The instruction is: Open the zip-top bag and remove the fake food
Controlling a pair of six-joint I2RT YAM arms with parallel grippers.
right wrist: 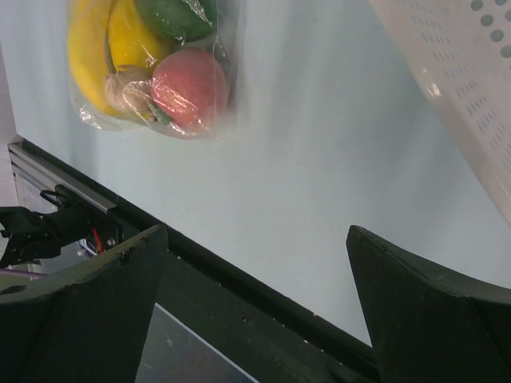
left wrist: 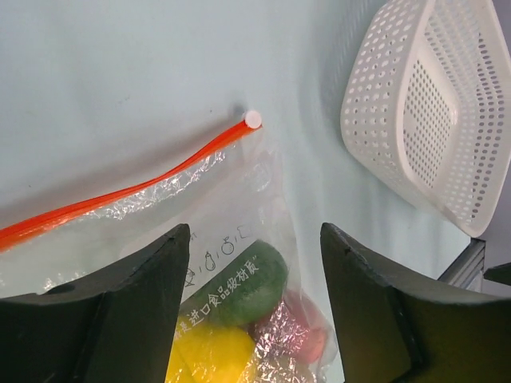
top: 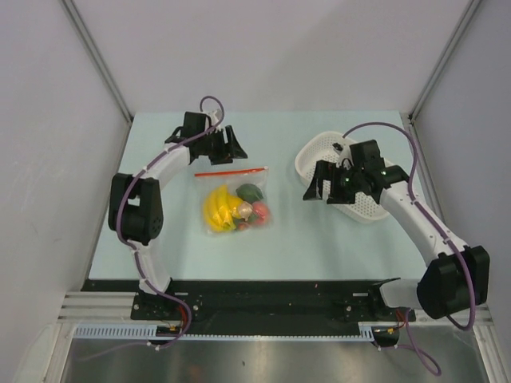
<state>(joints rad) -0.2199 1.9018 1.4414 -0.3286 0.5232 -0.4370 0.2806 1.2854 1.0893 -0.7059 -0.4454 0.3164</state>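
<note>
My left gripper (top: pixel 228 155) has its jaws apart with nothing clasped between them. In the left wrist view, the gripper (left wrist: pixel 255 235) frames the bag's (left wrist: pixel 231 199) right-hand part: clear crinkled plastic with dark print on it. From the top camera it sits at the far edge of the bag (top: pixel 236 196), just beside the red zip (top: pixel 230 171). I cannot tell whether a finger touches the plastic.

The zip (left wrist: pixel 120 194) runs as one thin red line from the left edge of the wrist view up to a small white tip (left wrist: pixel 252 120), and it looks pressed shut along the length I can see.

My right gripper (top: pixel 323 191) is also spread wide and holds nothing. In its wrist view, only bare table (right wrist: pixel 319 191) lies between the fingers of the gripper (right wrist: pixel 257 231). It hangs between the bag and the basket (top: pixel 318 152), close to the basket's near-left side.

The bag lies flat near the middle of the table (top: pixel 319 239), zip on the far side, with the food (top: pixel 235 207) all inside it, bunched at the near end. There is a banana (top: pixel 215 207), a green piece (top: pixel 250 191) and a red piece (top: pixel 261 211). The right wrist view also shows a small tan piece (right wrist: pixel 128 88) tucked between the banana (right wrist: pixel 80 48) and the red piece (right wrist: pixel 190 88).

The white perforated basket sits to the right of the bag, apart from it.
</note>
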